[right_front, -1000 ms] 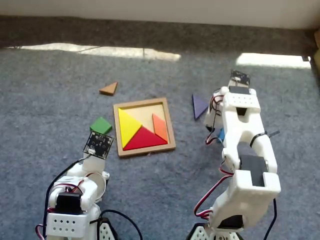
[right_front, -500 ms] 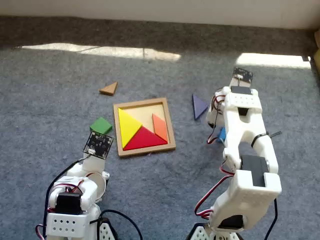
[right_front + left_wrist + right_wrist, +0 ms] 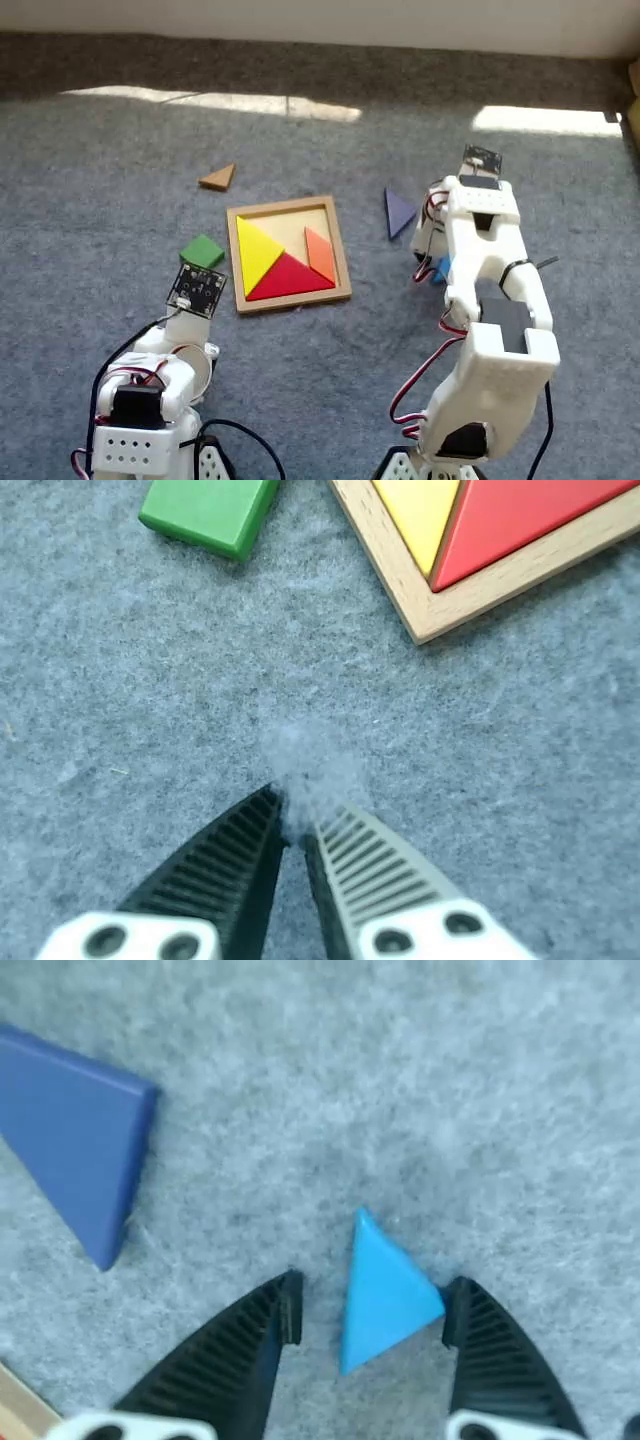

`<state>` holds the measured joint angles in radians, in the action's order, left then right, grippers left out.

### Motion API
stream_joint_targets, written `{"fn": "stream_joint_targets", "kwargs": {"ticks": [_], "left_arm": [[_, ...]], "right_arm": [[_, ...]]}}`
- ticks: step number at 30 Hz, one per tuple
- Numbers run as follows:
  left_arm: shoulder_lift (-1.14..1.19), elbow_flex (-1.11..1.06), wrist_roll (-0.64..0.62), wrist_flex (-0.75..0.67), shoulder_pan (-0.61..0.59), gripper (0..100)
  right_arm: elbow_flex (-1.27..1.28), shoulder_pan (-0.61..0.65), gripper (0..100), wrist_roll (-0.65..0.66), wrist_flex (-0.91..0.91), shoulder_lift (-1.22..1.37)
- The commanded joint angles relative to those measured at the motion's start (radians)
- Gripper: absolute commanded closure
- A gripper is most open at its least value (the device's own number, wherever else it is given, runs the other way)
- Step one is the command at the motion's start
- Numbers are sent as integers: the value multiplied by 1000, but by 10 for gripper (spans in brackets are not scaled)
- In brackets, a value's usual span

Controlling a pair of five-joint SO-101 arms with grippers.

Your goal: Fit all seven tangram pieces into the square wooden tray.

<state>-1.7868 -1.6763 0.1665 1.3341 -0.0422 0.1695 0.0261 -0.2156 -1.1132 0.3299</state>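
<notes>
Between the fingers of the right claw (image 3: 372, 1308): a small light-blue wooden triangle (image 3: 385, 1295) lies flat on the grey felt-covered bench (image 3: 120, 130). The claw stands spread astride it and grips nothing yet.
Triangle's long axis: the longest edge runs along the fingers' own length, so its far tip points straight away from the claw.
Triangle's facing: the long edge faces the finger on the side of the dark-blue wooden triangle (image 3: 70, 1150), with a gap between them. The square corner points at the other finger and looks to touch it, or nearly so.
Coming move, as I judge it: closing would set one finger on an edge and the other on a corner, a hold that could twist the piece.
Nearer arm: the right, plainly. The left claw (image 3: 297, 815) hangs closed and empty over bare felt, well apart from this piece.
Ahead of the left claw: a green wooden square (image 3: 210, 510) and a corner of the square wooden tray (image 3: 440, 620).
Tray from the right claw: off toward the left arm's side, past the dark-blue triangle. It holds a yellow triangle (image 3: 255, 255), a red triangle (image 3: 290, 278) and an orange piece (image 3: 320, 252).
Beyond the tray: a brown wooden triangle (image 3: 218, 179), well apart from both claws.
</notes>
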Motion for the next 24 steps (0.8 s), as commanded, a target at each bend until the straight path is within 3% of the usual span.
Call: {"fn": "stream_joint_targets", "kwargs": {"ticks": [1,7,15,24], "left_arm": [[-24,-19,0,2,-4,995],[-24,-19,0,2,-4,995],[-24,-19,0,2,-4,995],[-24,-19,0,2,-4,995]], "right_arm": [[-51,-10,775,-2,5,-7],[-54,-13,886,-2,5,-5],[-58,-10,896,5,-39,-31],[-54,117,896,204,-51,-239]]}}
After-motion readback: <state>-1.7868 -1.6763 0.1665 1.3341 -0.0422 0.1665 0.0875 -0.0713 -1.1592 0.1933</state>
